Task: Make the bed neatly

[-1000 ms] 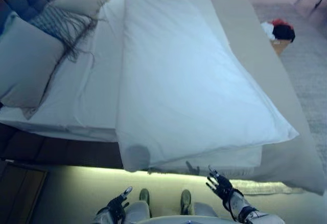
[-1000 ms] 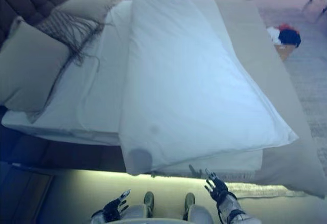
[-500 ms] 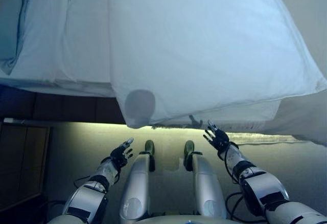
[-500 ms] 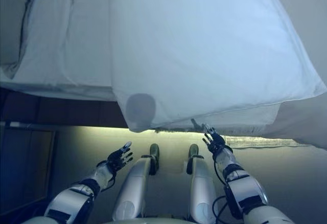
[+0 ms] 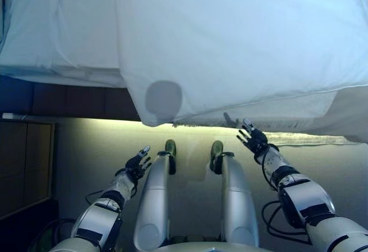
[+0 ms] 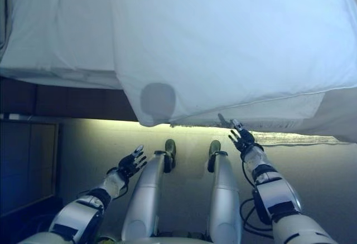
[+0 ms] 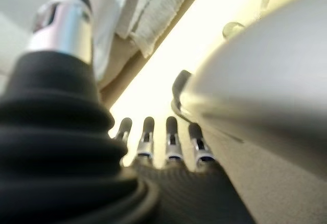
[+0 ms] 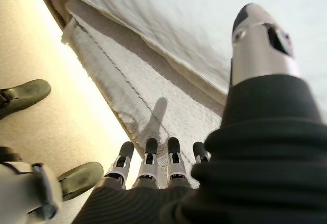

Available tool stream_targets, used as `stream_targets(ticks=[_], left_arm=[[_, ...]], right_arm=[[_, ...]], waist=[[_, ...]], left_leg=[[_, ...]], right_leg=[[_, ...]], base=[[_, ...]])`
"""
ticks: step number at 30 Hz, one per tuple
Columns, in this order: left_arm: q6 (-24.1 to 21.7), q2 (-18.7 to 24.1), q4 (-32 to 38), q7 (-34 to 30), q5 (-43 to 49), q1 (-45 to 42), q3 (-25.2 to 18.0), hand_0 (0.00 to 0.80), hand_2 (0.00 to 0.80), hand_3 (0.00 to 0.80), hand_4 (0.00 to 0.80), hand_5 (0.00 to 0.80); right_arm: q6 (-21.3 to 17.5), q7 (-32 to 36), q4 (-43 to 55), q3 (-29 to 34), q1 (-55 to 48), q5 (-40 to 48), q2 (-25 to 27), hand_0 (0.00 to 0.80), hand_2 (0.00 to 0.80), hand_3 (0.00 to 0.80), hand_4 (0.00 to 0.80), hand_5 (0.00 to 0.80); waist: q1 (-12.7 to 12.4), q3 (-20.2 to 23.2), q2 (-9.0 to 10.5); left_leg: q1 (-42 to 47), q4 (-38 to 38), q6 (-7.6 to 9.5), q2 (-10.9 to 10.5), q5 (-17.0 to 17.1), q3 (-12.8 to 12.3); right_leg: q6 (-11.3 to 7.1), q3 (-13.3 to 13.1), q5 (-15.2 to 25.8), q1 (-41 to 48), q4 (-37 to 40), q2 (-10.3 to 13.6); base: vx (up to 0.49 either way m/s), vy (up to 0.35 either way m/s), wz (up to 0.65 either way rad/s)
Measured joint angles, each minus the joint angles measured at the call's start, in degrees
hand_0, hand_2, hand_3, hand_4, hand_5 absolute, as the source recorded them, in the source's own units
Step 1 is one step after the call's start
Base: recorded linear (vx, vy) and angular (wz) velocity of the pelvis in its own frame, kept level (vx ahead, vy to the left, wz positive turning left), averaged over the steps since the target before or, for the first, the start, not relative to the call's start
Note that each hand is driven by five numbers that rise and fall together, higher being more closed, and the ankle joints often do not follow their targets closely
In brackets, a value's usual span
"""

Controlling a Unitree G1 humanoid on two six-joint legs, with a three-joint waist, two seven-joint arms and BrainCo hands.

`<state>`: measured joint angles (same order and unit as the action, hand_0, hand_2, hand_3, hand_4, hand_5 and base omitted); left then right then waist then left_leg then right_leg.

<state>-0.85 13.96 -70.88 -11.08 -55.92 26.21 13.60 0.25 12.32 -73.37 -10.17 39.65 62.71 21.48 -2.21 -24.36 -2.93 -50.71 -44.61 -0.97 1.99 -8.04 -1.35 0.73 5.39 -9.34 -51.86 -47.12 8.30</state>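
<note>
A white duvet [image 5: 241,39] lies folded over the bed, and its near edge hangs past the mattress side, with a grey round mark [image 5: 163,98] at its near left corner. A white sheet [image 5: 63,27] shows to its left. My right hand [image 5: 253,138] is open, just below the hanging duvet edge [image 8: 153,45] and a quilted white layer [image 8: 127,96], touching neither. My left hand [image 5: 138,163] is open, low over the floor and apart from the bed; it also shows in its wrist view [image 7: 163,142].
The dark bed base [image 5: 69,99] runs under the mattress, with a lit strip along the floor below it. A dark wooden panel [image 5: 23,165] stands at the left. A grey cover [image 5: 351,119] hangs at the right.
The camera has tilted further down, so the bed sits higher in view. My right hand has moved down. My left hand has moved down too.
</note>
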Motion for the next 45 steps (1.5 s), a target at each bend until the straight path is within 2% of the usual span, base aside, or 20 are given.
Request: stream_targets(ticks=[10,13,21,32,45], left_arm=[[0.0,0.4,2.3,1.1,0.0,-1.4,-0.1,0.0,0.0,0.0,0.0,0.0],[-0.1,0.6,2.6,0.8,0.0,-1.4,-0.1,0.0,0.0,0.0,0.0,0.0],[-0.2,1.3,3.9,0.2,-0.1,-3.6,-0.3,0.0,0.0,0.0,0.0,0.0],[-0.7,3.8,5.0,-1.5,-0.1,-7.6,-1.5,0.0,0.0,0.0,0.0,0.0],[-1.0,4.3,7.3,-2.8,0.1,-10.9,-1.4,0.0,0.0,0.0,0.0,0.0]], right_arm=[[-0.2,2.2,4.4,0.0,4.9,0.0,3.3,0.0,0.0,0.0,0.0,0.0],[-0.2,2.2,5.3,0.0,6.5,0.0,4.9,0.0,0.0,0.0,0.0,0.0],[0.2,2.1,5.7,0.2,10.0,0.0,8.6,0.0,0.0,0.0,0.0,0.0],[1.3,2.1,5.7,0.5,12.7,0.0,11.6,0.0,0.0,0.0,0.0,0.0],[2.4,2.3,8.2,0.5,15.9,2.2,14.4,0.0,0.0,0.0,0.0,0.0]], waist=[[-0.8,-1.7,-0.2],[-1.7,-1.9,-0.16],[-2.2,-2.2,-0.03],[-3.5,-3.0,-0.07],[-4.2,-3.2,-0.04]], left_leg=[[-8.4,-7.7,-1.32,0.2,-0.9,2.1],[-9.7,-8.7,-1.34,0.2,-0.9,2.6],[-13.3,-11.9,-1.36,-0.2,-0.9,3.3],[-13.5,-13.2,-1.35,-0.4,-0.9,3.3],[-13.0,-14.6,-1.34,-0.6,-0.9,3.5]], right_leg=[[1.69,0.7,-2.1,-8.0,-8.5,0.2],[1.94,0.9,-2.3,-9.3,-9.6,0.1],[2.17,1.1,-2.5,-12.4,-12.6,0.6],[2.18,1.2,-2.5,-12.5,-13.7,1.0],[2.19,1.2,-2.5,-12.0,-15.1,1.3]], base=[[0.01,-0.033,0.06],[0.007,-0.006,0.01],[0.037,-0.013,0.03],[0.039,-0.005,0.0],[0.003,-0.003,0.0]])
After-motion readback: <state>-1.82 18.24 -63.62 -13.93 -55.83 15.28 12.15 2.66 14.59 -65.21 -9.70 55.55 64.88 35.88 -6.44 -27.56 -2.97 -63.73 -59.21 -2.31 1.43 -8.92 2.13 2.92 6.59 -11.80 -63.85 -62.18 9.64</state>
